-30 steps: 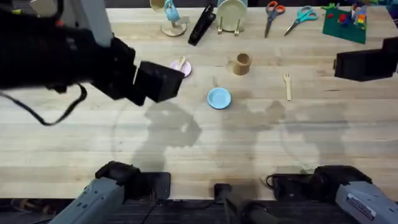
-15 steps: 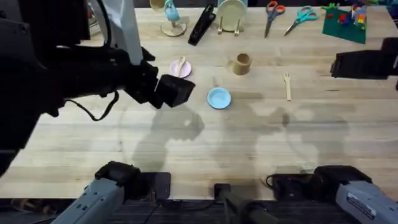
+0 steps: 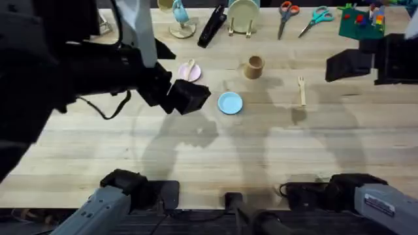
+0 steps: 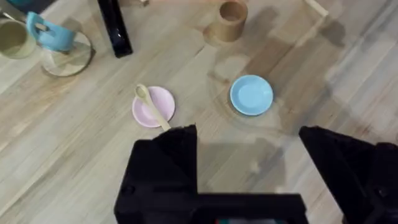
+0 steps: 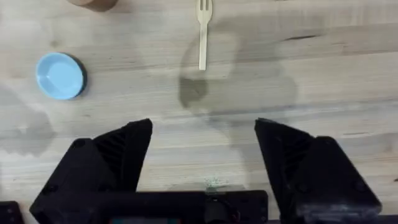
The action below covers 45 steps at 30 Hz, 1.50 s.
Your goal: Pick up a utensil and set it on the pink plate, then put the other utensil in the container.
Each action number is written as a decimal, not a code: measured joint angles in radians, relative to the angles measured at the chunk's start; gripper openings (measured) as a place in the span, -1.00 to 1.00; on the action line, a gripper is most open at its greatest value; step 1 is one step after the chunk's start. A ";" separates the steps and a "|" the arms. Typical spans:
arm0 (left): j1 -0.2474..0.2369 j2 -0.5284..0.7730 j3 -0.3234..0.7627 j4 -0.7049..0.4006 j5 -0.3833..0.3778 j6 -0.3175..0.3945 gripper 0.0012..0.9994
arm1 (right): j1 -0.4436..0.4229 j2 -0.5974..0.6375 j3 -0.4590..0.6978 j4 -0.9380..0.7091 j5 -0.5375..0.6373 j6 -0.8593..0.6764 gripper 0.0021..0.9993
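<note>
Overhead: one spoon [image 3: 190,67], one fork [image 3: 302,89].

A pale wooden table [image 3: 215,150] with plank grain carries everything; its near half is bare. Toward the far edge, left of centre, sits the pink plate [image 3: 190,71], with a wooden spoon [image 3: 191,67] lying across it; beside it, nearer the middle, a light-blue plate [image 3: 230,103]; beyond that, a tan cylindrical cup [image 3: 254,66] stands upright. To the right a wooden fork [image 3: 302,89] lies flat on the table, well apart from the cup. Along the far edge: a mug stand [image 3: 181,19], a black object [image 3: 211,26], a cream plate in a rack [image 3: 242,15], two scissors [image 3: 287,15], and a green block base [image 3: 362,22] at the far right corner.
</note>
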 joint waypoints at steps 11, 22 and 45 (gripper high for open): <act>0.000 0.079 0.000 0.026 0.046 0.052 0.99 | 0.000 0.082 -0.080 0.138 0.000 0.024 0.99; 0.000 0.079 0.000 0.036 0.058 0.059 0.99 | 0.000 0.083 -0.255 0.328 0.000 0.047 0.99; 0.000 0.079 0.000 -0.002 0.058 0.060 0.99 | 0.000 0.417 -0.304 0.584 0.000 0.061 0.99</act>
